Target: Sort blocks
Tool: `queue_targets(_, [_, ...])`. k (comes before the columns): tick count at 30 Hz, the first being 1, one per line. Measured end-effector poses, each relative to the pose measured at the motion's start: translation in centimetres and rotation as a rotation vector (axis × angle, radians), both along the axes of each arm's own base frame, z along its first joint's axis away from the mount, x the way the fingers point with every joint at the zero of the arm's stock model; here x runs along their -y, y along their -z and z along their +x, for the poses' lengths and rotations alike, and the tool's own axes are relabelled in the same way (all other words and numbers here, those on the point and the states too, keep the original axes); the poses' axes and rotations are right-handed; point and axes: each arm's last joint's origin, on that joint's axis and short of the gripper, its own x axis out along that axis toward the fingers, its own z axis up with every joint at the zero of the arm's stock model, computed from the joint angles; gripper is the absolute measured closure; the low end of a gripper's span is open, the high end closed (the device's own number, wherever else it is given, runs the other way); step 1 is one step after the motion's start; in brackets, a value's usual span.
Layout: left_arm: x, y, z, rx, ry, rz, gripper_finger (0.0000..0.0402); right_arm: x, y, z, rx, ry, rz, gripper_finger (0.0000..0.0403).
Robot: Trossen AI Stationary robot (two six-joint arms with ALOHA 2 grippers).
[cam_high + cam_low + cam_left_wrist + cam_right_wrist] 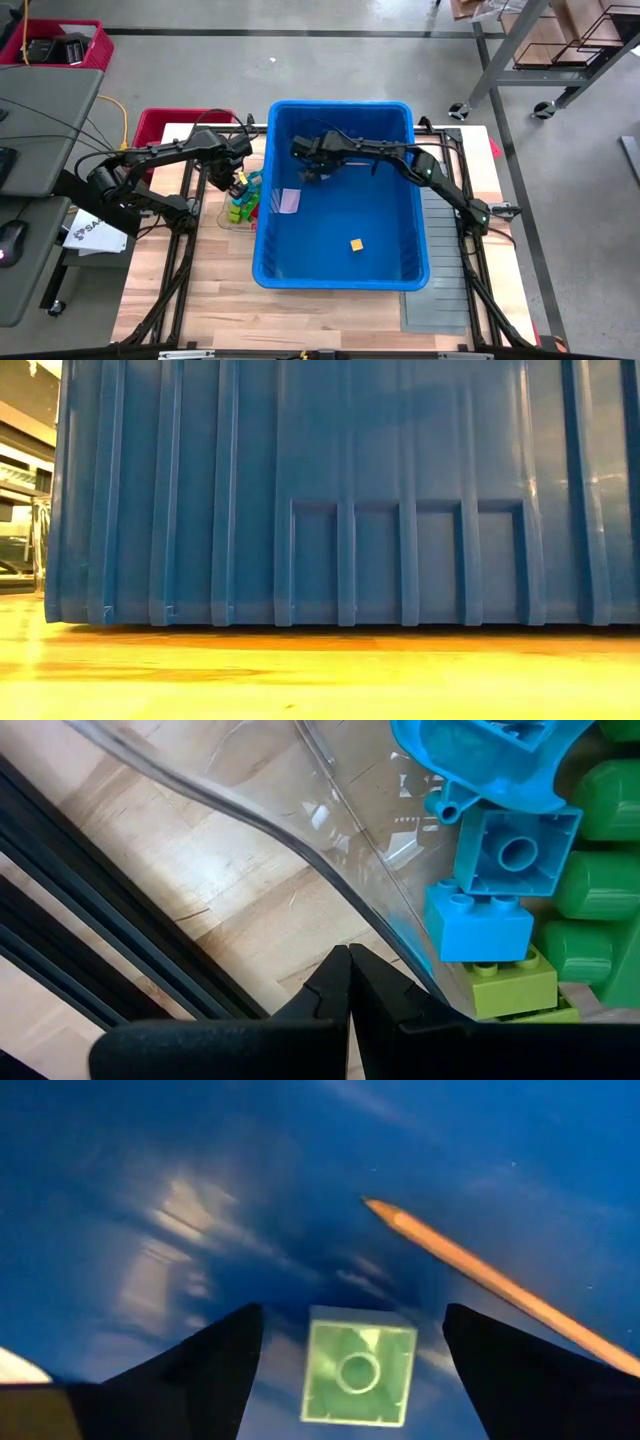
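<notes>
A blue bin (340, 190) is set on the wooden table (230, 300), and its ribbed wall (340, 490) fills the low view.

Right gripper (305, 172) — held over the bin's far left part, inside the walls. Its jaws are seen spread wide in the right wrist view, nothing between them touching either finger. A green block (358, 1366) is seen in the gap between the two fingers, apart from both; whether it rests on the bin floor cannot be told. A thin tan stick-like streak (490, 1280) is seen just beyond the block.

A yellow block (355, 244) lies alone on the bin floor, toward the near side. A pale flat piece (287, 200) lies by the bin's left wall.

Left gripper (238, 182) — placed outside the bin, just beside its left wall, over a clear container (300, 830) of blocks (243, 203). Fingers (375, 990) are pressed together, nothing gripped. In the left wrist view teal blocks (490, 910) and green blocks (595, 870) are seen packed behind the clear wall, with a lime one (510, 985) below them.

A red crate (165, 125) sits at the table's far left corner.
</notes>
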Motion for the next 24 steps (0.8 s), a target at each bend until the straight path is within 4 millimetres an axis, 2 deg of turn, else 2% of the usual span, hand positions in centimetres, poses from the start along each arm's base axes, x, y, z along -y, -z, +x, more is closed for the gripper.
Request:
queue_targets(3, [0.0, 0.0, 0.0, 0.0, 0.005, -0.001, 0.0401, 0.3, 0.0, -0.3, -0.008, 0.005, 0.027, 0.0126])
queue_targets(11, [0.0, 0.0, 0.0, 0.0, 0.013, -0.002, 0.0401, -0.4, 1.1, -0.2, -0.032, -0.003, 0.119, 0.023])
queue_targets(16, [0.0, 0.0, 0.0, 0.0, 0.014, -0.003, 0.0401, -1.5, 0.7, -0.1, -0.064, -0.042, 0.074, 0.0287])
queue_targets(20, [0.0, 0.0, 0.0, 0.0, 0.013, -0.003, 0.0401, -2.2, -1.6, 0.1, -0.075, -0.13, 0.027, 0.0286])
queue_targets(24, [0.0, 0.0, 0.0, -0.001, 0.013, -0.003, 0.0402, -3.3, -6.8, 0.7, 0.039, -0.191, -0.078, 0.0286])
